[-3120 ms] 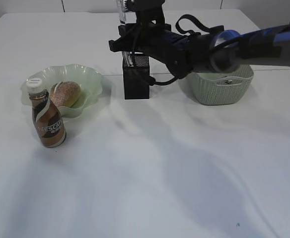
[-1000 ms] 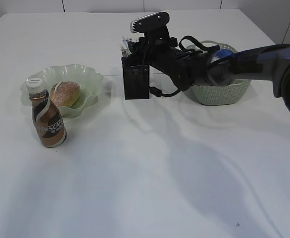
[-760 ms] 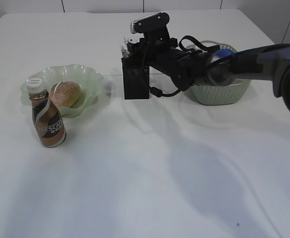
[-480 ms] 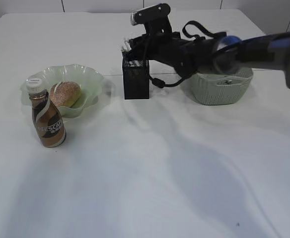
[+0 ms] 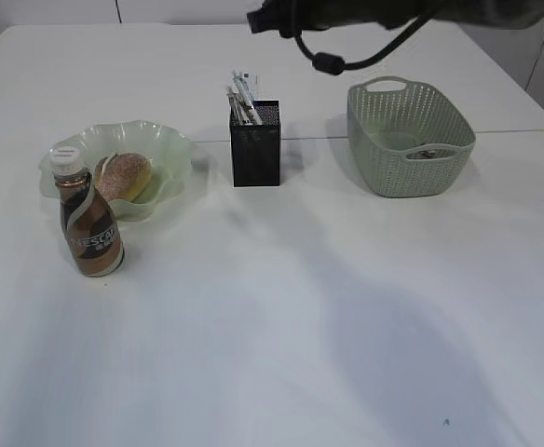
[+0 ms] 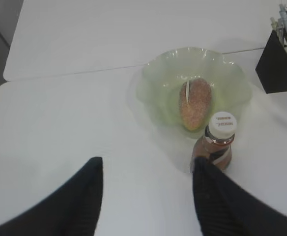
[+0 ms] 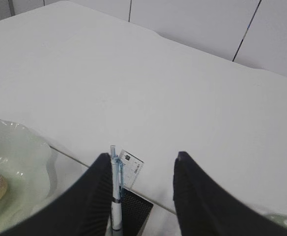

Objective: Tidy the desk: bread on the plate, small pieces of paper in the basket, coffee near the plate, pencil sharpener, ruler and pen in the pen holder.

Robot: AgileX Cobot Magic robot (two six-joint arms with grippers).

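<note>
The black pen holder (image 5: 255, 142) stands upright near the middle of the white table (image 5: 281, 317), with a pen (image 5: 246, 96) and a clear ruler (image 7: 131, 174) sticking out of its top; a pencil sharpener cannot be made out inside it. To the left of the pen holder sits the pale green wavy-rimmed plate (image 5: 165, 144), and the bread (image 5: 123, 175) lies in it. The coffee bottle (image 5: 88, 223), brown with a white cap, stands upright just in front of the plate, on the side away from the pen holder, close to the plate's rim. To the right of the pen holder, a little apart from it, is the green woven basket (image 5: 410, 140), with small dark bits at its bottom that are too small to identify. Above the pen holder, the right end effector (image 7: 139, 196) hangs with its two dark fingers (image 7: 196, 206) spread apart and nothing between them. The left end effector (image 6: 148, 196) hovers over bare table on the far side of the plate from the pen holder, its fingers (image 6: 217, 201) also apart and empty.
</note>
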